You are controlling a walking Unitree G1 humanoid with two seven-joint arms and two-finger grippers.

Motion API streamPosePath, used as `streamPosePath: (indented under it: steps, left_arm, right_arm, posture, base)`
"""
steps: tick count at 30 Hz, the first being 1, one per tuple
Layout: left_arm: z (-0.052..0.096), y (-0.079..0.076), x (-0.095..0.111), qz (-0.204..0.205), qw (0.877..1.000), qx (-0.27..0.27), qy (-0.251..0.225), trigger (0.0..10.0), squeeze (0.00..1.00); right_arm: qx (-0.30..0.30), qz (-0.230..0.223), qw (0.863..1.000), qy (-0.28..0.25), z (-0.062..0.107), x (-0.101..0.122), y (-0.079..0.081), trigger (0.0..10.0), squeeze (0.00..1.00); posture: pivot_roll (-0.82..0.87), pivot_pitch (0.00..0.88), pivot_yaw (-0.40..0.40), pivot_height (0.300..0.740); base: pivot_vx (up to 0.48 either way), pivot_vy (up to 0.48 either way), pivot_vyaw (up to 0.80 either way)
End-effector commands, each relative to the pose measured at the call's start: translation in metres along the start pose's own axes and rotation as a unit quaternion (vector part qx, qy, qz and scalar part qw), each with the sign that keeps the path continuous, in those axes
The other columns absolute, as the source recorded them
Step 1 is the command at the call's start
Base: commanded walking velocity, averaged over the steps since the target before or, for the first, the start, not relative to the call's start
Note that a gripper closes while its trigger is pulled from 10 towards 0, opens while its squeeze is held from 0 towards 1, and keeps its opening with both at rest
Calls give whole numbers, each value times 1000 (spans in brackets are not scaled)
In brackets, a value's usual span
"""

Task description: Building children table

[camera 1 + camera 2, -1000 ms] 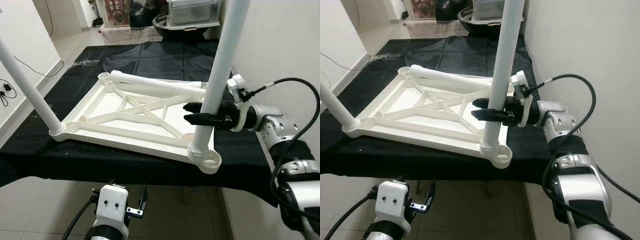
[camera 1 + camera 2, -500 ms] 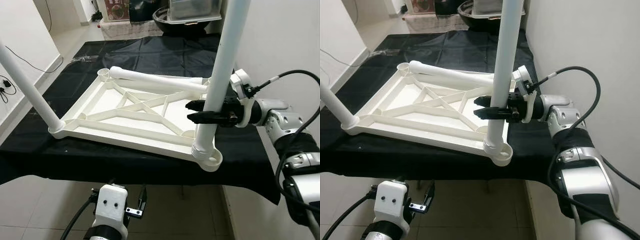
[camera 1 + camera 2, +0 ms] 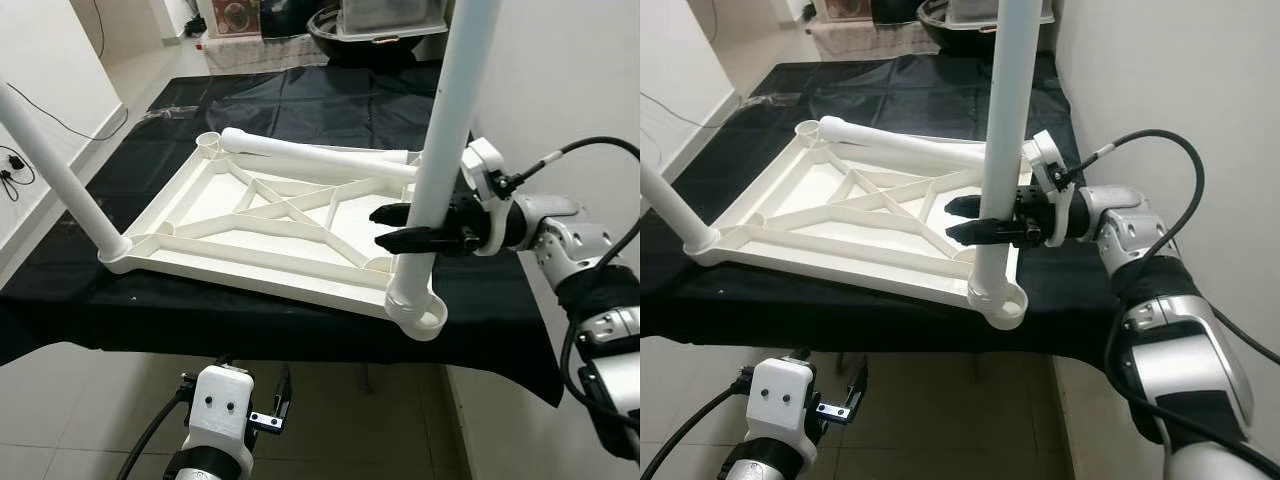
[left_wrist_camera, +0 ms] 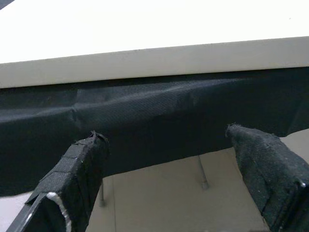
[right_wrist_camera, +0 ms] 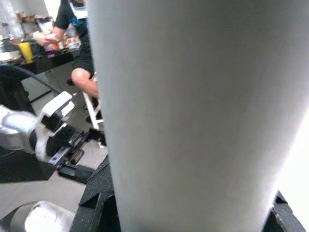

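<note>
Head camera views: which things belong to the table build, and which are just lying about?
Job:
- upturned white tabletop
- upright leg, gripped by right hand
- left corner leg
- loose leg lying on the tabletop

Lying about:
- black cloth
- wall cable
- clear bin

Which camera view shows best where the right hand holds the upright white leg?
The left eye view: the right hand grips the upright leg just above its corner socket on the tabletop. The right eye view shows the same. The right wrist view sees the leg only as a close white surface.
</note>
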State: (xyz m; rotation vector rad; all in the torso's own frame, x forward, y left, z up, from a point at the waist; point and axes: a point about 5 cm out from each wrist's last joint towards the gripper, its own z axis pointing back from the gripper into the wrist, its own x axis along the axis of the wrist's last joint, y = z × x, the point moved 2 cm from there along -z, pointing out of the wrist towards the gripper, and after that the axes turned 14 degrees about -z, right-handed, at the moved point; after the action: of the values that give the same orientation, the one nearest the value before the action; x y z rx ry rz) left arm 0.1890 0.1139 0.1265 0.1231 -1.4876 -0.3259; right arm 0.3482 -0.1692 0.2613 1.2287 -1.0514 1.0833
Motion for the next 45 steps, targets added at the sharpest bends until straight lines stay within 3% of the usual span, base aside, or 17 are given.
streamPosePath:
  steps: [1, 15, 21, 31, 41, 45]
  left_arm:
    - [1, 1, -6, -12, 1000, -2, 15, 10000, 0]
    - [-5, 8, -11, -28, 999, -3, 15, 10000, 0]
    - [-7, 9, -12, -30, 999, -6, 15, 10000, 0]
    - [-11, 8, -13, -27, 999, -8, 14, 10000, 0]
    - [-13, 7, -13, -28, 1000, -9, 11, 10000, 0]
    - [-12, 5, -12, -27, 1000, -11, 10, 10000, 0]
  right_arm:
    - [12, -4, 1000, 8, -3, -5, 2, 10000, 0]
    - [11, 15, 1000, 17, -2, -1, 2, 10000, 0]
    - [-1, 36, 999, 24, 9, 11, 6, 10000, 0]
    - [72, 47, 994, -70, 4, 42, 27, 10000, 0]
    - [82, 16, 996, -34, -3, 13, 28, 10000, 0]
    - [46, 3, 999, -3, 3, 1, 18, 10000, 0]
  posture:
    - [41, 175, 67, 740]
    - [43, 134, 81, 740]
    - [32, 128, 87, 740]
    - [28, 122, 79, 740]
    - [25, 115, 78, 740]
    - [24, 120, 73, 740]
  base:
    - [0, 0, 0]
    - [0, 0, 0]
    - [0, 0, 0]
    - [0, 0, 0]
    - [0, 0, 0]
    - [0, 0, 0]
